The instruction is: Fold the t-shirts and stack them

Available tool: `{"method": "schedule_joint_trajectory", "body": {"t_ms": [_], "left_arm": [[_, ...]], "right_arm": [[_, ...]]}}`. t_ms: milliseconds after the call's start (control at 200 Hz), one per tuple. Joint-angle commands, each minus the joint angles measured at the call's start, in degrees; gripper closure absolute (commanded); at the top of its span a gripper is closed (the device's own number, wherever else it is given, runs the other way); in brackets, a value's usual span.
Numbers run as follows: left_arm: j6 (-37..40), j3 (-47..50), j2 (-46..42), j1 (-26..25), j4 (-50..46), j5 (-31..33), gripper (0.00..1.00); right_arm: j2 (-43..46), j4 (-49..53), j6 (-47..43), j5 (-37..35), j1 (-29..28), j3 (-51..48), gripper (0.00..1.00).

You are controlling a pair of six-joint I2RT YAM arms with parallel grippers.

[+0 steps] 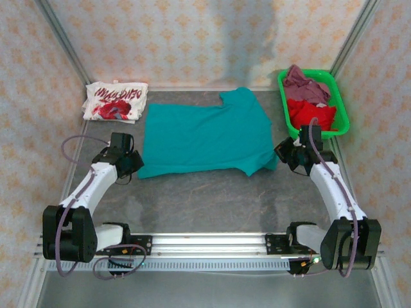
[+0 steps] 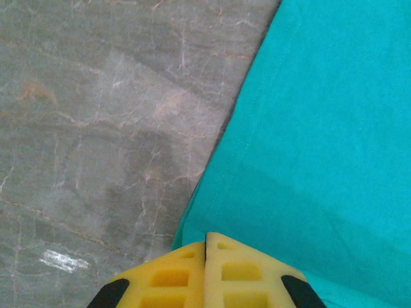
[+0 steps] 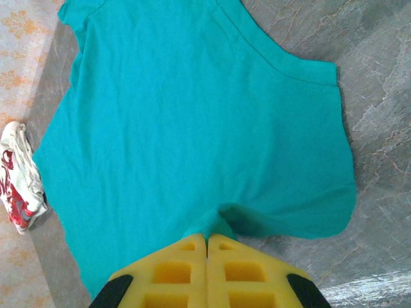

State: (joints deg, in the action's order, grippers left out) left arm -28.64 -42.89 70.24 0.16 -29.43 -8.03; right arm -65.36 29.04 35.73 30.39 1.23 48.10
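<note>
A teal t-shirt [image 1: 205,131] lies spread flat in the middle of the table, its plain side up. My left gripper [image 1: 136,163] sits low at its near left corner. Its yellow fingers [image 2: 205,236] are pressed together on the cloth's edge [image 2: 321,128]. My right gripper [image 1: 282,153] is at the shirt's right side. There its jaws [image 3: 206,237] are shut on a pinched-up fold of teal cloth [image 3: 192,128]. A white t-shirt with red print [image 1: 115,101] lies folded at the back left, also in the right wrist view [image 3: 16,179]. A red t-shirt [image 1: 311,114] and a mauve one [image 1: 307,86] lie crumpled in a basket.
The green plastic basket [image 1: 344,119] stands at the back right, just behind my right gripper. Patterned walls close in the table at the back and on both sides. Bare grey tabletop [image 1: 212,199] runs between the teal shirt and the arms' rail.
</note>
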Motion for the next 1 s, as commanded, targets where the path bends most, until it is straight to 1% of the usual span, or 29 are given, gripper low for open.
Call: {"method": "schedule_joint_trajectory", "body": {"t_ms": [0,330,661,996], "left_arm": [[1.8,-2.8,1.1,0.5,1.1,2.3,1.0],[4.9,-8.0,9.1,0.5,2.5,3.6,1.0],[7.5,-13.2,18.2,0.5,2.6,5.6,1.0],[8.5,-18.2,24.0,0.5,2.1,6.0,1.0]], "right_arm": [[-1.1,-1.5,-1.2,-1.4,0.2,3.2,1.0],[-9.6,-6.8,0.7,-0.8,0.2,6.9,1.0],[-14.3,-7.5,0.4,-1.6,0.2,9.1,1.0],[-18.2,-7.7,0.3,-2.2,0.2,11.3,1.0]]}}
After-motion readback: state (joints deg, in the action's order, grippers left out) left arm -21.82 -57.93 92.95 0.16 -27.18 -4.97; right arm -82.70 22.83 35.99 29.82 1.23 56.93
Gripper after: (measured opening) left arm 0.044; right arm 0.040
